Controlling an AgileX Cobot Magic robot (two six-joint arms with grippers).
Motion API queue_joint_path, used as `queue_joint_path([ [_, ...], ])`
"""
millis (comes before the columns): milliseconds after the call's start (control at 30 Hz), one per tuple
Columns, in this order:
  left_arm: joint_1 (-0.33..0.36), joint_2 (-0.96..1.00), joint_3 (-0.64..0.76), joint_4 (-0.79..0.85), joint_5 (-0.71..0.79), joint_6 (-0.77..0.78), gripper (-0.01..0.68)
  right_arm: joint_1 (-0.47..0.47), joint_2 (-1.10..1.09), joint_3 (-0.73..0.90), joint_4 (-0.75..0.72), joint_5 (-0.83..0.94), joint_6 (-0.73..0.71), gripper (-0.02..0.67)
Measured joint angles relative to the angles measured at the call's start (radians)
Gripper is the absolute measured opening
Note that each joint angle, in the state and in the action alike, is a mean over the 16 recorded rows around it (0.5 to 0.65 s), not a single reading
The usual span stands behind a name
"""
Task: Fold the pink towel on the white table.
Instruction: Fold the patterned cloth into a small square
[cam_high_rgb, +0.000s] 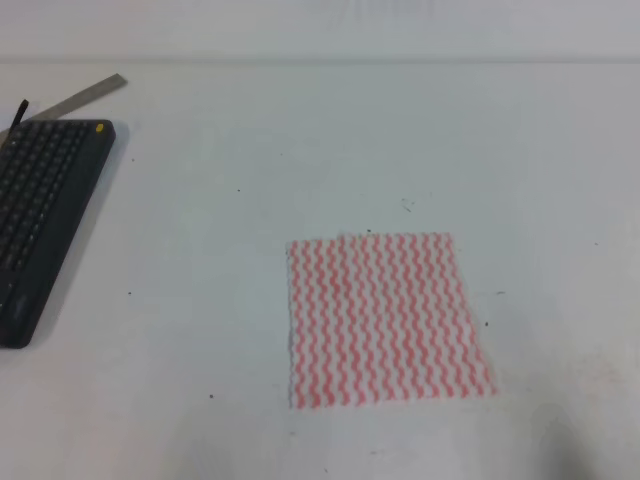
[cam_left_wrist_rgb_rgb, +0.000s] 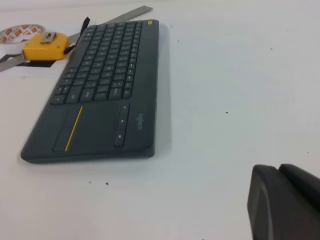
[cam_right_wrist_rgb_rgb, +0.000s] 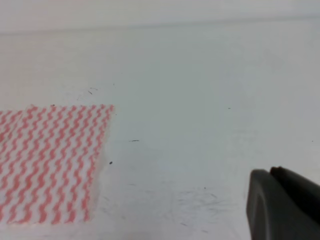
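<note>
While the pink towel (cam_high_rgb: 385, 320) is lying flat and unfolded on the white table (cam_high_rgb: 300, 150), right of centre, I am seeing only a dark corner of each pincer at the lower right of my wrist views, so I cannot tell their opening.

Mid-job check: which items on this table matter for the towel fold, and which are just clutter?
For the job:
pink-and-white zigzag cloth towel, lying flat and unfolded
plain white table

Just lying about:
black keyboard
yellow tape measure
grey metal ruler
roll of red-and-white printed tape
</note>
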Motion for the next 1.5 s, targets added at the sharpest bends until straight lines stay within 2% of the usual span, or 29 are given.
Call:
queue_joint_path([
  [1200, 0.0, 0.006, -0.003, 0.0, 0.003, 0.0, 0.0, -0.001, 0.022, 0.0, 0.0, -0.006, 0.0, -0.002],
  [1500, 0.0, 0.004, -0.004, 0.005, -0.002, 0.004, 0.0, -0.001, 0.025, 0.0, 0.0, -0.063, 0.001, -0.002],
])
